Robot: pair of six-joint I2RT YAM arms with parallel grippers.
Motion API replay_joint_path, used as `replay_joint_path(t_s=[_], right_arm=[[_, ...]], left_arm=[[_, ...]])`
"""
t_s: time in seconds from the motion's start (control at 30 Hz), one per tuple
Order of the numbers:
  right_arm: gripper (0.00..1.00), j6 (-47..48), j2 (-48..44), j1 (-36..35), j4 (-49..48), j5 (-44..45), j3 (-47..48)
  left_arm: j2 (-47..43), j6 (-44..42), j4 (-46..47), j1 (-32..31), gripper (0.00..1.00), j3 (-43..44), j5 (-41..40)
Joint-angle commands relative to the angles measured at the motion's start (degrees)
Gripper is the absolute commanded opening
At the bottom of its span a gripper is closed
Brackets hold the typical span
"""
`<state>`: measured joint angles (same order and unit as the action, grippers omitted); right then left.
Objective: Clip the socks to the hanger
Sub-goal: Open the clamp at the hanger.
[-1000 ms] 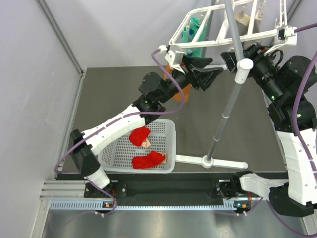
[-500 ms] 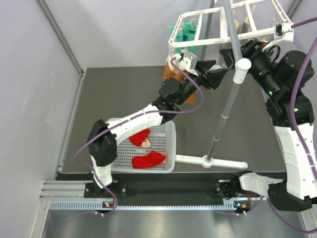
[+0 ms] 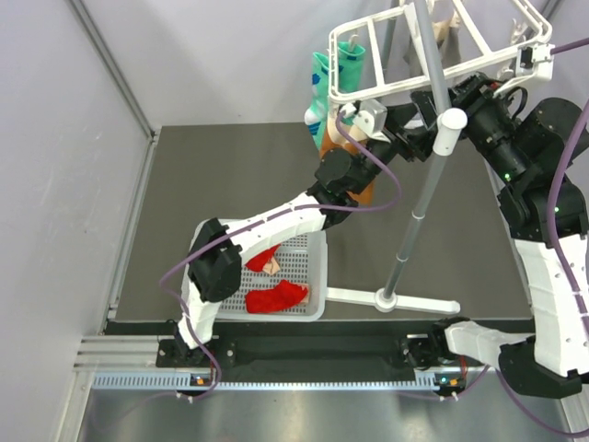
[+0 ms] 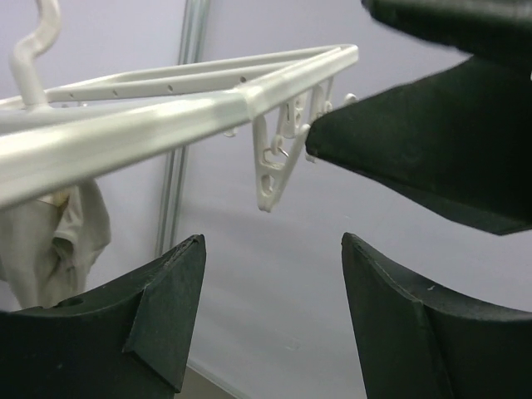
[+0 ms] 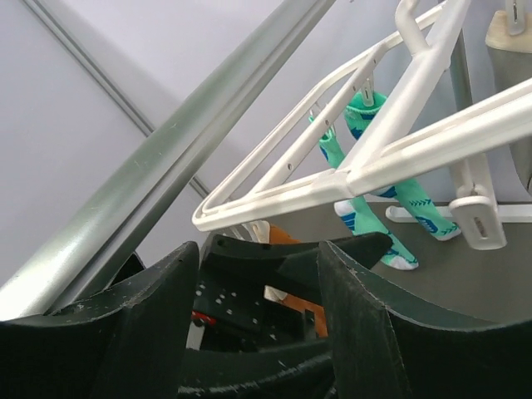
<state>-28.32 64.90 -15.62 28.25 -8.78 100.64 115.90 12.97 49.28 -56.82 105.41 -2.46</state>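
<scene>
**Left gripper** (image 4: 272,243): you have the jaws wide apart with nothing between them. It is raised close under the hanger (image 4: 166,116). The white frame bar runs above the fingers, slanting down to their left. One dangling clip (image 4: 274,170) hangs just above the gap and clear of both fingers (image 4: 166,307). A beige sock (image 4: 58,241) hangs beyond the left finger.

**Right gripper** (image 5: 258,249): the fingers (image 5: 366,332) stand apart and I see nothing pinched between them. The dark body showing in the gap is your left gripper, which sits close ahead. In the left wrist view, one black right finger reaches in from the upper right. Its tip is just beside the clip, but I cannot tell if it touches.

**Pole** (image 5: 183,158): the grey pole crosses diagonally above and to the left of the right fingers, very near them.

**Mint-green socks** (image 5: 366,162): both are already clipped and hang from the frame's far side, beyond and above the right gripper. From overhead they lie to the left of both grippers. An orange-brown sock (image 3: 324,138) hangs just below them, beside the left wrist.

**Red socks** (image 3: 276,296): these are not yet hung. Both lie in the white basket (image 3: 321,267), well below and behind the left gripper and alongside that arm's lower link. The two lie slightly apart. The basket sits on the dark table (image 3: 230,175).
</scene>
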Motion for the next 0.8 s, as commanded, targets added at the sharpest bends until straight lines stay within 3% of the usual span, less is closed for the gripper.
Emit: replay_joint_path(t_s=[0.0,0.23,0.57,0.77], right_arm=[[0.59,-1.3,-1.8,-0.64,-3.03,0.16,2.89],[0.59,4.04,-5.39,-0.64,3.56,8.41,3.51],[0.64,9.94,-9.36,-0.64,11.11,17.46,1.04],[0.7,12.14,-7.78,-0.64,12.36,15.12,-0.62]], left_arm=[[0.91,-2.95,4.95,-1.19,0.71,2.79,-0.53],[-1.11,-6.37,1.44,-1.28,0.7,2.27,-3.16],[-10.07,-7.52,0.3,-0.14,0.7,-9.24,-7.47],[-16.3,-10.59,-0.14,0.48,0.7,-14.87,-9.23]])
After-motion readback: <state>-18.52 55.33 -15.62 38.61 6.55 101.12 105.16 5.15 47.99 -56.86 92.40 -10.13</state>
